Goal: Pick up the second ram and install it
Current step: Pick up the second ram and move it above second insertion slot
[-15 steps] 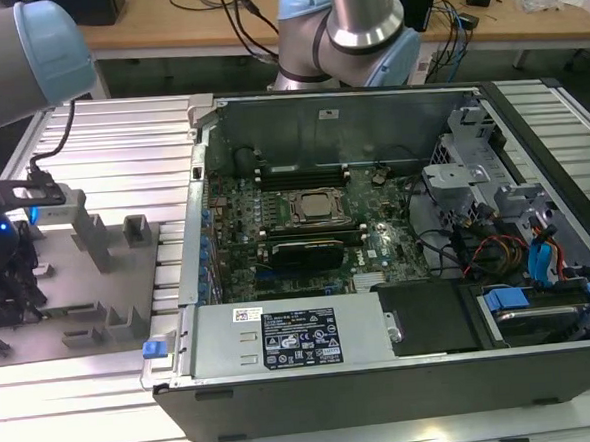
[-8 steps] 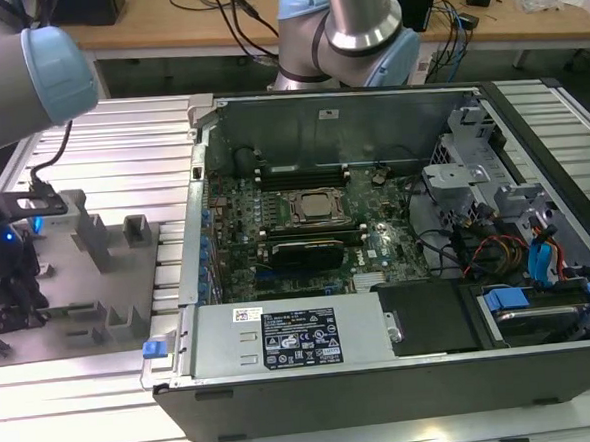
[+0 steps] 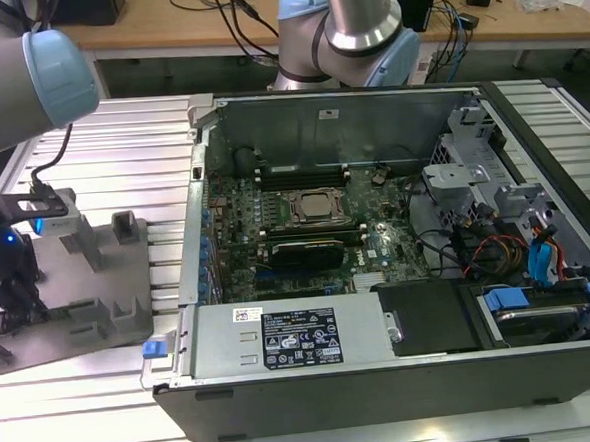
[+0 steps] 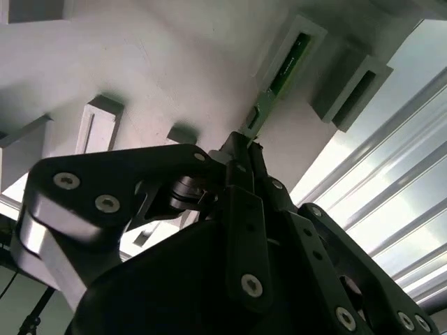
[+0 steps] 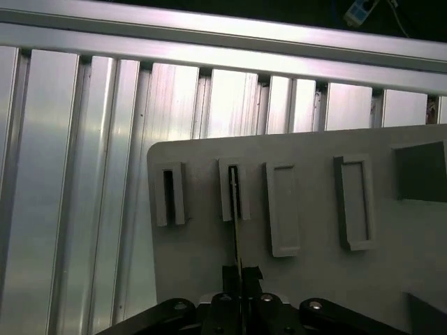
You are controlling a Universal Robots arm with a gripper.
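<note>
The second ram point(image 4: 288, 61) is a thin green stick standing on edge in a narrow slot of a grey holder plate point(image 4: 174, 63). In the first wrist view the second ram point(image 5: 235, 202) shows edge-on in the second slot from the plate's end. My gripper point(image 5: 238, 273) is shut on the stick's near end, its black fingers point(image 4: 237, 164) meeting on the board. In the exterior view my gripper point(image 3: 7, 297) hangs over the grey plate point(image 3: 90, 309) at the exterior view's left, beside the open computer case point(image 3: 375, 226).
The motherboard point(image 3: 305, 220) lies in the case, with long black sockets on both sides of the processor. A power supply point(image 3: 292, 336) and drive cages point(image 3: 528, 267) flank it. The plate carries more raised holders point(image 5: 283, 209). Ribbed aluminium table point(image 5: 70, 174) surrounds the plate.
</note>
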